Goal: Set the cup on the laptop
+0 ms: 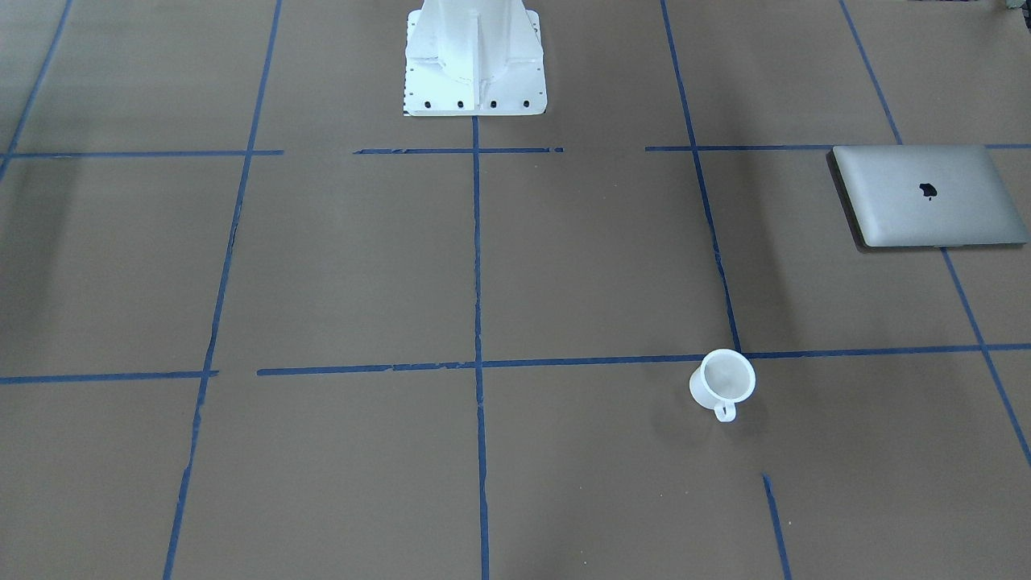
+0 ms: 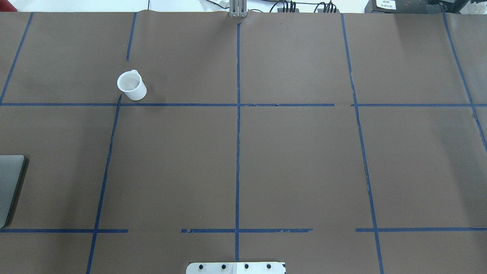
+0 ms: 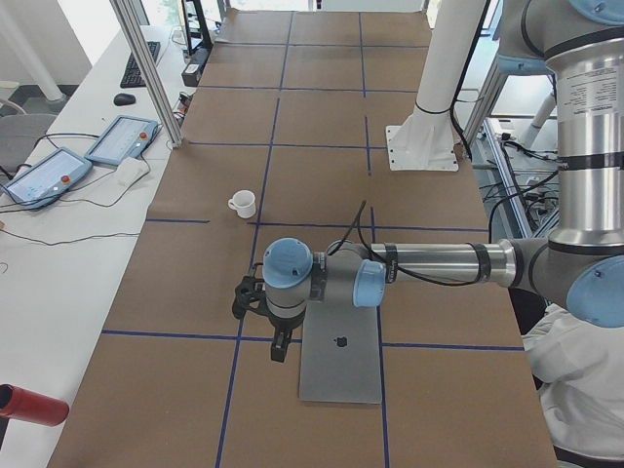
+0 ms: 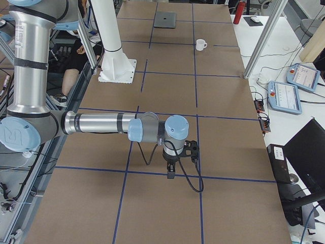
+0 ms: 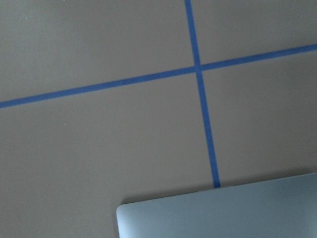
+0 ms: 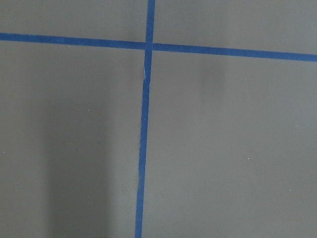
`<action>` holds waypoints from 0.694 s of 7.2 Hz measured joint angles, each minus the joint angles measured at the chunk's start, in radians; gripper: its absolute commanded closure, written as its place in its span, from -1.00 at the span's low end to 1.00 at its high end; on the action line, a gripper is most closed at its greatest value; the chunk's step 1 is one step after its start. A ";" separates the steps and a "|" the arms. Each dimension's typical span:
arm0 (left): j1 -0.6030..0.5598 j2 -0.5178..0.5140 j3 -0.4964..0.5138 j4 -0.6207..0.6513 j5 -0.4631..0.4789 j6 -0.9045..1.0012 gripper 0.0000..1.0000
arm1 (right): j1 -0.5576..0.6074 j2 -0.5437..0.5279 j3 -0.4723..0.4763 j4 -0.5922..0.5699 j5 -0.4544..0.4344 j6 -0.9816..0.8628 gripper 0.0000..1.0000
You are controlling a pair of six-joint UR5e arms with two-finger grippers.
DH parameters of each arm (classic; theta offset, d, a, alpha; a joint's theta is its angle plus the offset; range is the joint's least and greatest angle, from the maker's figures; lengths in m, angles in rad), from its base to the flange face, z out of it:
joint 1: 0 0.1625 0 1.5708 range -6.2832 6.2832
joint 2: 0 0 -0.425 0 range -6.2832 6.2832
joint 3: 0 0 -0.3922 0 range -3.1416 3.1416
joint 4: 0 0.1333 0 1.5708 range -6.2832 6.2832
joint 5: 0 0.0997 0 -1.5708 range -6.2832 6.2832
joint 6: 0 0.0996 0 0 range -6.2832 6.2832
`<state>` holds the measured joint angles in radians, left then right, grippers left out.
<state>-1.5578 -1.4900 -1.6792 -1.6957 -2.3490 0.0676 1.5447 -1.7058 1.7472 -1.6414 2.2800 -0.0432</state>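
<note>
The small white cup (image 1: pixel 722 385) stands upright on the brown table, its handle towards the operators' side; it also shows in the overhead view (image 2: pixel 132 86) and both side views (image 3: pixel 242 203) (image 4: pixel 201 44). The closed silver laptop (image 1: pixel 930 196) lies flat at the robot's far left, cut off at the overhead view's edge (image 2: pixel 9 186), and its corner shows in the left wrist view (image 5: pixel 223 213). My left gripper (image 3: pixel 279 347) hangs beside the laptop's (image 3: pixel 340 356) edge, well short of the cup. My right gripper (image 4: pixel 171 173) hangs far from both. I cannot tell whether either is open or shut.
The white robot pedestal (image 1: pixel 475 60) stands at the table's robot side. Blue tape lines grid the table. A side bench holds teach pendants (image 3: pixel 122 139) and a red bottle (image 3: pixel 29 405). An aluminium post (image 3: pixel 146 68) rises at the table's operator-side edge.
</note>
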 measured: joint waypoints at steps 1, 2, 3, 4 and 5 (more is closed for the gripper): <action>0.055 -0.075 0.013 0.021 -0.013 -0.054 -1.00 | 0.000 0.000 0.000 0.000 0.000 0.000 -1.00; 0.120 -0.180 0.046 0.065 -0.016 -0.099 -1.00 | 0.000 0.000 0.000 0.000 0.000 0.000 -1.00; 0.180 -0.291 0.102 0.102 -0.016 -0.138 -0.99 | 0.000 0.000 0.000 0.000 0.000 0.000 -1.00; 0.232 -0.399 0.174 0.119 -0.009 -0.196 -1.00 | 0.000 0.000 0.000 0.000 0.001 0.000 -1.00; 0.283 -0.497 0.243 0.123 0.002 -0.271 -0.99 | 0.000 0.000 0.000 0.000 0.001 0.000 -1.00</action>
<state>-1.2749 -1.9870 -1.4364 -1.5732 -2.3466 -0.2038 1.5447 -1.7058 1.7472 -1.6414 2.2808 -0.0434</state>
